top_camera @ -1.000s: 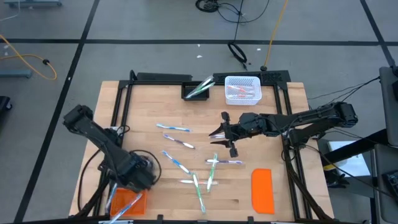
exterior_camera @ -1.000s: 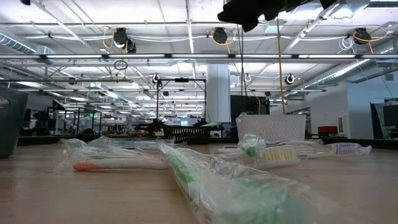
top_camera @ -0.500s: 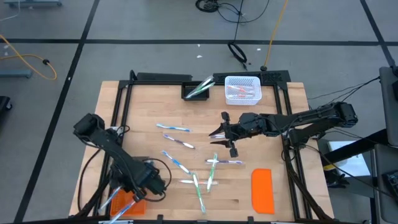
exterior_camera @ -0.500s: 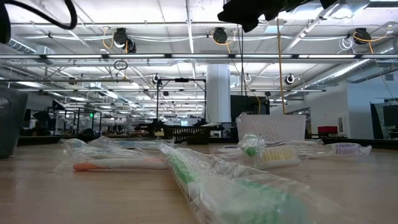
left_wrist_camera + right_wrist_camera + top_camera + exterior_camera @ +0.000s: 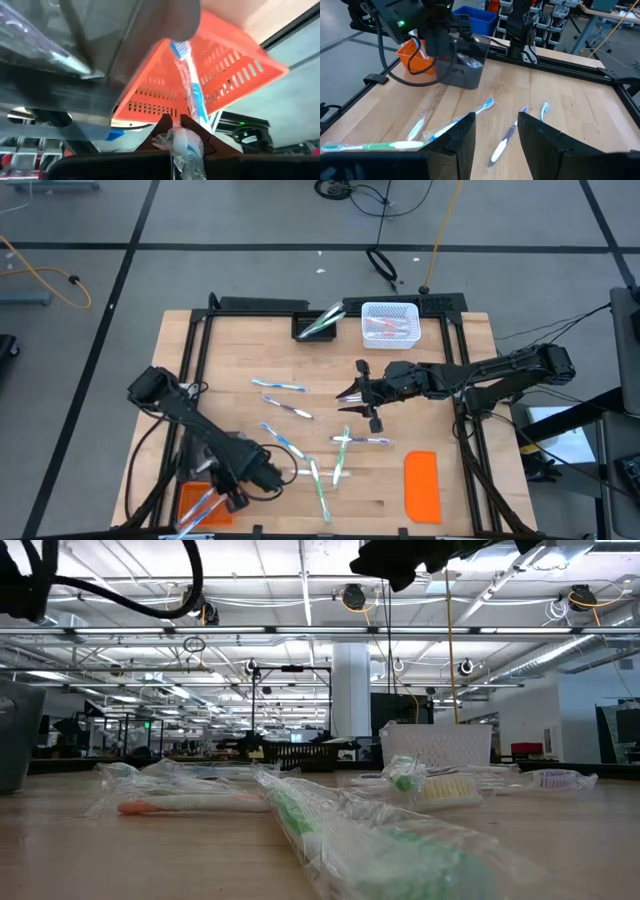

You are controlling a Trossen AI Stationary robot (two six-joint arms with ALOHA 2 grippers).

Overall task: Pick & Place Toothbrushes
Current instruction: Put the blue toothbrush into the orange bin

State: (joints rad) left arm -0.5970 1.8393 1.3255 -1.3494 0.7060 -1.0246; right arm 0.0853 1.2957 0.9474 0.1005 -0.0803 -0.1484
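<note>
Table (image 5: 230,340): wooden top, black frame.
Orange basket (image 5: 220,70): at the near left corner, some brushes already inside.
Left gripper (image 5: 262,473): low over the table beside that basket, clenched on a wrapped blue toothbrush (image 5: 192,102). Advice: keep the pinch firm, carry the brush fully over the rim, release only once it points inside.
Right gripper (image 5: 352,395): mid-table, fingers parted, empty, waiting.
Loose toothbrushes (image 5: 300,442): scattered centrally, none touching either gripper.

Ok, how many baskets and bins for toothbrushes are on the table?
4: a dark bin at the far edge, a white basket right beside it, an orange basket at the near left corner, and a grey bin just behind it. The grey bin is mostly hidden under the left arm in the high view.
</note>
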